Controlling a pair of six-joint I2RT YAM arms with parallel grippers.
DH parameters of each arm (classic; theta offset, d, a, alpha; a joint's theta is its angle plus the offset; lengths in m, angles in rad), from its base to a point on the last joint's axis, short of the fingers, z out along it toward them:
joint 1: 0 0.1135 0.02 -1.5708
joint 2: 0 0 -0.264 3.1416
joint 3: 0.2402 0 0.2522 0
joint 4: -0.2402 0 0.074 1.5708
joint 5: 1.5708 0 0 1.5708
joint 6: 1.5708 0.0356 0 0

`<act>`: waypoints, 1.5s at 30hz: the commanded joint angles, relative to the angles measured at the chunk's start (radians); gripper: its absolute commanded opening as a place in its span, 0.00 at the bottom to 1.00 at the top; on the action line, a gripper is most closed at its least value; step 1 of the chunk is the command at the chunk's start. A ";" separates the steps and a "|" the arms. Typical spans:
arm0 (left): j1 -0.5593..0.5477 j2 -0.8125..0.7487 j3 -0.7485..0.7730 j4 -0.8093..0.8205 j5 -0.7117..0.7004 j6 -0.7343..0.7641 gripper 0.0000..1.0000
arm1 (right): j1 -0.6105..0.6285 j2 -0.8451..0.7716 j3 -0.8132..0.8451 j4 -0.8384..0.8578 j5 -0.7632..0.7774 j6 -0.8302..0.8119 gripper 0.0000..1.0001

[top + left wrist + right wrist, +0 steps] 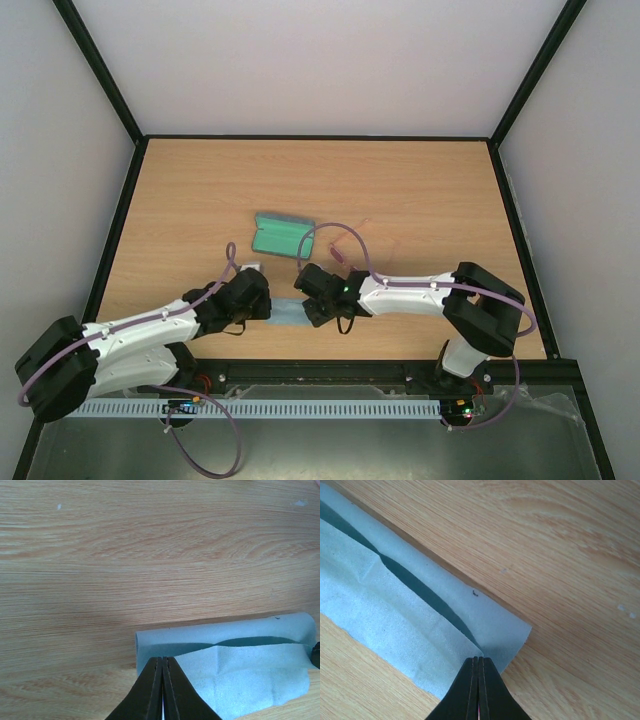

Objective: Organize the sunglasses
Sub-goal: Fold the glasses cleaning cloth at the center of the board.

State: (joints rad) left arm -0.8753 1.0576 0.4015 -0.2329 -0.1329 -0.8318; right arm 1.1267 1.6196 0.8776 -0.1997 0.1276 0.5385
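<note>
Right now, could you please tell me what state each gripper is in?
Left gripper: closed, pinching the light blue cloth.
Right gripper: closed, pinching the same cloth at its other end.

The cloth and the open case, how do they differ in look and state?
The cloth is pale blue, folded over itself; the case lies open, showing a green lining. The cloth is pinched by the left gripper and right gripper; the case sits untouched farther back. Both rest on the wooden table.
</note>
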 commanded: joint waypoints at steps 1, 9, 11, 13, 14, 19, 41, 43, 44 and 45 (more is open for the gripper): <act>-0.018 -0.020 -0.018 -0.034 -0.020 -0.024 0.02 | 0.015 -0.020 -0.019 -0.015 0.013 0.016 0.01; -0.043 -0.017 -0.027 -0.037 -0.033 -0.043 0.02 | 0.021 -0.031 -0.033 -0.013 0.017 0.023 0.01; -0.044 -0.015 -0.031 -0.034 -0.034 -0.048 0.02 | 0.022 -0.030 -0.036 -0.012 0.016 0.023 0.02; -0.046 -0.013 -0.033 -0.035 -0.036 -0.050 0.02 | 0.026 -0.034 -0.041 -0.010 0.015 0.024 0.04; -0.047 -0.015 -0.033 -0.035 -0.036 -0.051 0.02 | 0.028 -0.034 -0.042 -0.011 0.015 0.025 0.06; -0.052 -0.019 -0.027 -0.047 -0.037 -0.056 0.02 | 0.037 -0.042 -0.048 -0.010 0.016 0.025 0.09; -0.105 -0.158 -0.039 -0.175 -0.066 -0.139 0.24 | 0.047 -0.122 -0.069 -0.042 0.084 0.067 0.21; -0.105 -0.175 -0.035 -0.191 -0.064 -0.150 0.30 | 0.046 -0.119 -0.067 -0.043 0.090 0.089 0.25; -0.105 -0.179 -0.031 -0.196 -0.059 -0.155 0.32 | 0.046 -0.119 -0.067 -0.042 0.088 0.105 0.26; -0.105 -0.178 -0.026 -0.204 -0.056 -0.161 0.34 | 0.045 -0.120 -0.067 -0.040 0.086 0.123 0.28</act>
State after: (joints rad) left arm -0.9733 0.8967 0.3779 -0.3752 -0.1776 -0.9604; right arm 1.1656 1.5024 0.8097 -0.2039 0.1844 0.5968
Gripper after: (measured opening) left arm 0.308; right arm 0.259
